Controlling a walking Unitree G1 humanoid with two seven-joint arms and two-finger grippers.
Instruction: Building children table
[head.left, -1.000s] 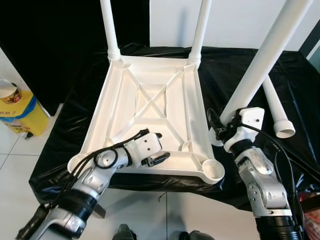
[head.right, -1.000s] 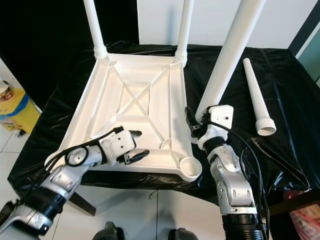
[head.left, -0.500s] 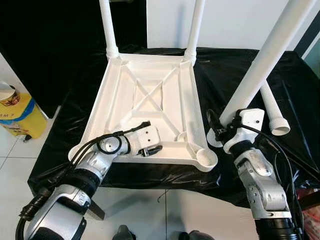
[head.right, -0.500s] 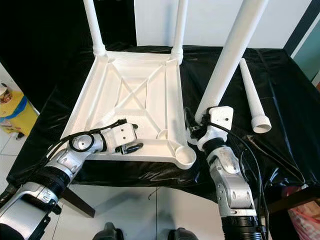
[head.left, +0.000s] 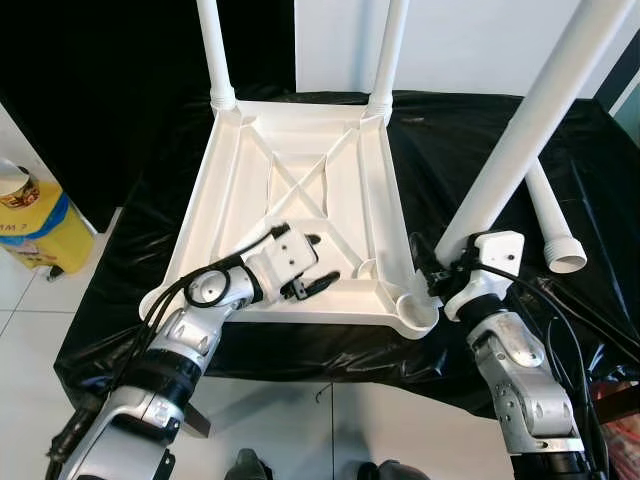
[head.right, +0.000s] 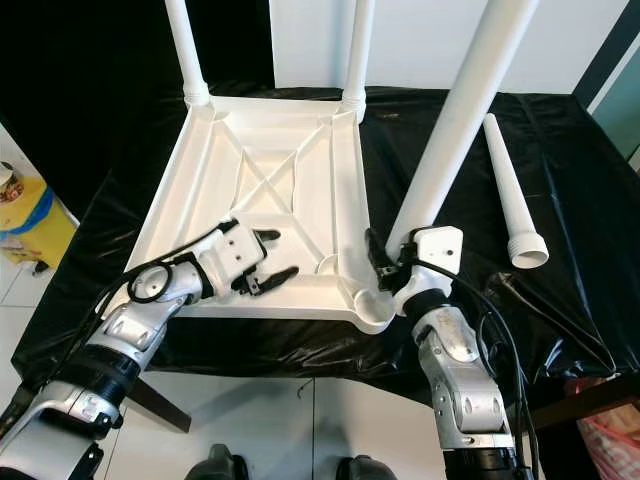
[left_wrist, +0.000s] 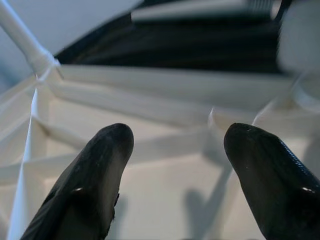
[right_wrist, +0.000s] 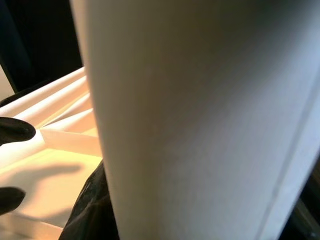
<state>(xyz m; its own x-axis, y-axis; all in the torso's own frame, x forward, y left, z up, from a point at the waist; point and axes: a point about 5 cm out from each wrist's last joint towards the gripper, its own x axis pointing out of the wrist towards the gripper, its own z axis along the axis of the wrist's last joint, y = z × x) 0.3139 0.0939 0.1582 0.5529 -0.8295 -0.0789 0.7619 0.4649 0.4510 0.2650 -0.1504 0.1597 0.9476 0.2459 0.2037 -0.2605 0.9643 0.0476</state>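
1. We see the white children's table top (head.left: 300, 190) lying upside down on a black-covered work surface (head.left: 460, 150), its ribbed underside facing up with an X-shaped brace at the centre.
2. Two white legs already stand upright in the far corner sockets: the far-left leg (head.left: 212, 45) at about 11 o'clock of the top and the far-right leg (head.left: 390, 50) at about 1 o'clock.
3. The left gripper (head.left: 318, 262) hovers over the near part of the underside, at roughly 6 o'clock of the top. Its two black fingers (left_wrist: 95, 175) are spread apart with nothing between them; in the left wrist view the white ribs show through the gap.
4. The right gripper (head.right: 385, 262) is clamped around the lower end of a third leg (head.left: 530, 120), which leans up and away toward 1 o'clock. The leg's lower end sits just beside the near-right corner socket (head.left: 418, 312), at about 5 o'clock of the top; we cannot tell whether it touches the socket.
5. In the right wrist view the held leg (right_wrist: 200, 120) is close to the lens, with the table top's rim beyond it.
6. A fourth leg (head.right: 512, 195) lies loose on the black cover at 3 o'clock, well apart from the top, its wider open end toward the robot.
7. A yellow container (head.left: 40, 225) stands on the tiled floor at 9 o'clock.
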